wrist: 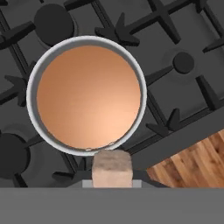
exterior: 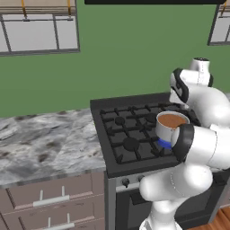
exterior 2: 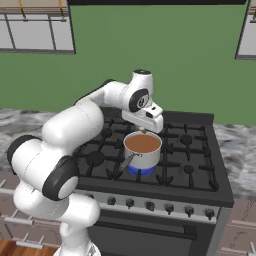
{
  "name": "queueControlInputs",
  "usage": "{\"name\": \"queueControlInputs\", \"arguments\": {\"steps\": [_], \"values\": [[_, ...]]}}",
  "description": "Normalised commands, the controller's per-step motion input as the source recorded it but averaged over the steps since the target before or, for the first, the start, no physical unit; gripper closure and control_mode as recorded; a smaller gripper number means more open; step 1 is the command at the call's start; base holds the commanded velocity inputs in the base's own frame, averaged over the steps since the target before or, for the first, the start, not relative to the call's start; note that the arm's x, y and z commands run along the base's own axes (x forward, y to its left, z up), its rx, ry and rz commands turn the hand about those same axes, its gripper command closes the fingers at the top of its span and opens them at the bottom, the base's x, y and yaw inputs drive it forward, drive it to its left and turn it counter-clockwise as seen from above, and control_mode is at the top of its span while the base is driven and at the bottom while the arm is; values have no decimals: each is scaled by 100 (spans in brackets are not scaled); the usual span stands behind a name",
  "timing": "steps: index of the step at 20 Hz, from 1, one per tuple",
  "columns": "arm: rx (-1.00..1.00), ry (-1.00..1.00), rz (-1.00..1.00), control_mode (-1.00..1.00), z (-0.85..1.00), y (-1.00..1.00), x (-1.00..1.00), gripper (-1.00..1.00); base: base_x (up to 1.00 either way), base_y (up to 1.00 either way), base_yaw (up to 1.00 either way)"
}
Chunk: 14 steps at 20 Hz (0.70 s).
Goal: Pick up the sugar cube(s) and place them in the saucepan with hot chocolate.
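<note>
The end effector point(exterior 2: 143, 129) hangs just above the far rim of the saucepan with hot chocolate point(exterior 2: 142, 148), its jaws narrowed on the sugar cube point(wrist: 112, 168), a pale tan block held over the pan's edge in the hand view. The saucepan stands on the black gas stove point(exterior 2: 190, 160), over a blue flame at a front burner. Left of the stove runs the marbled grey table point(exterior: 45, 143) with brown drawers point(exterior: 49, 197) below. Behind the stove rises a green wall point(exterior: 126, 49) with windows; wood flooring point(wrist: 192, 164) lies in front of the stove.
</note>
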Motion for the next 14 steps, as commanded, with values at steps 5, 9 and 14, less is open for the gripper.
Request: {"name": "queueControlInputs", "arguments": {"steps": [5, 9, 14], "values": [[3, 0, 0, -100, -14, 0, 27, 100, 0, 0, 0], [0, 1, 0, -100, -23, 0, 33, 100, 0, 0, 0], [-1, 0, 0, -100, -33, 0, 19, 100, 0, 0, 0]]}}
